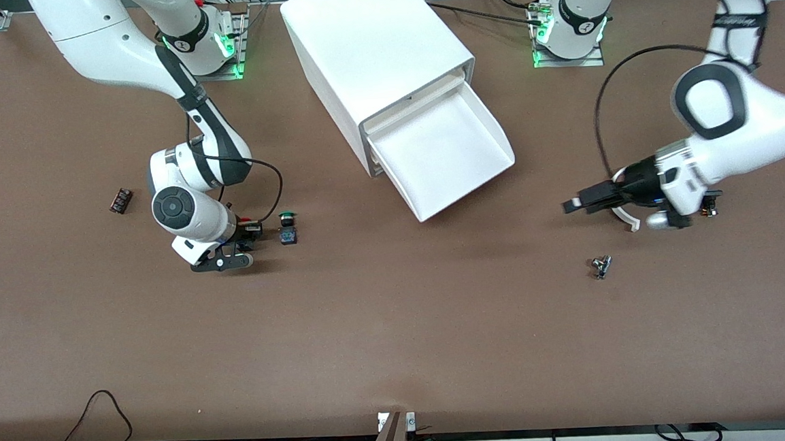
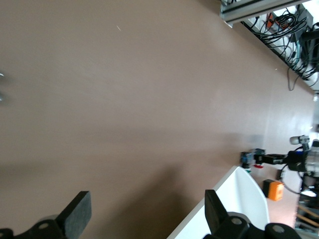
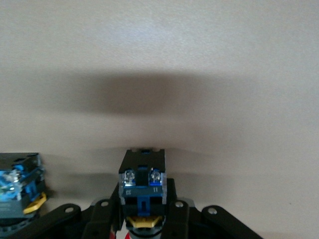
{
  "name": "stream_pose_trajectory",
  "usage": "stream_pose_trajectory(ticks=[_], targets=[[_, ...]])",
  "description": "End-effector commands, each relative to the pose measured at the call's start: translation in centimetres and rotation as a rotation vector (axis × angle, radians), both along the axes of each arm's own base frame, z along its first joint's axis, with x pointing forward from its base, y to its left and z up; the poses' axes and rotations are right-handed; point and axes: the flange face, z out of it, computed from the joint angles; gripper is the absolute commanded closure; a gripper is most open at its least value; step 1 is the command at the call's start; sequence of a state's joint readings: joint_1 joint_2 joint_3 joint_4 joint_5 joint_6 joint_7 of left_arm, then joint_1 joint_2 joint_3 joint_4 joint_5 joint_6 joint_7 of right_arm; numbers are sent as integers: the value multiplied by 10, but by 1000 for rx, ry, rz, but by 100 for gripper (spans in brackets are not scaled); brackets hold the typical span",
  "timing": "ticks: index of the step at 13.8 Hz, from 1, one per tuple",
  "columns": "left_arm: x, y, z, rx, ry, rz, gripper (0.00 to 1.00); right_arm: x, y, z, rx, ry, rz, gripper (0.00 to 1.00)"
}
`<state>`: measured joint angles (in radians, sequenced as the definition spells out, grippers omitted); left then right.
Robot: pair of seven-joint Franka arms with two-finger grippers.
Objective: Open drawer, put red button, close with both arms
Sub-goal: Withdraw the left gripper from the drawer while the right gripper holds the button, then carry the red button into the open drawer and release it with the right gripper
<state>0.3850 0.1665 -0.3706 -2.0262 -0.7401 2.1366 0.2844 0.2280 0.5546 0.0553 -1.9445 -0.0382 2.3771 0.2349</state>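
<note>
The right gripper [image 1: 243, 244], low over the worktop [image 1: 399, 329] beside the green button [image 1: 288, 228], is clamped on the red button [image 3: 142, 189], a small, rigid, light part best held across its square body. The drawer [image 1: 439, 153] stands open. The left gripper [image 1: 574, 204] moves fast, spread wide, holding nothing.

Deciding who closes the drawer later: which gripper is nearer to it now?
Left. The left gripper is beside the open drawer; the right gripper, gripping the red button, is farther off.
</note>
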Motion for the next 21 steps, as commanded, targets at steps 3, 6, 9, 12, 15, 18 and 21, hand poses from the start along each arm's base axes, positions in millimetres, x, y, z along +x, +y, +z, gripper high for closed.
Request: stream_pose_trajectory(ticks=[3,6,9,12,15,18,21], targets=[[-11,31,145,313,-13,-207,0,7,13,62,18,-62,80,72],[-27,34,200,499,42,-201,0,25,32,126,39,-84,157,72],[-36,34,215,592,87,-209,0,33,86,192,87,-120,246,72],[-36,31,214,633,92,-224,0,23,148,244,159,-200,339,72],[-36,31,214,638,100,-202,0,-4,214,274,202,-267,574,72],[-36,22,215,689,110,-183,0,-30,271,289,233,-309,773,72],[-36,21,214,698,113,-181,0,-47,317,275,267,-333,1065,72]])
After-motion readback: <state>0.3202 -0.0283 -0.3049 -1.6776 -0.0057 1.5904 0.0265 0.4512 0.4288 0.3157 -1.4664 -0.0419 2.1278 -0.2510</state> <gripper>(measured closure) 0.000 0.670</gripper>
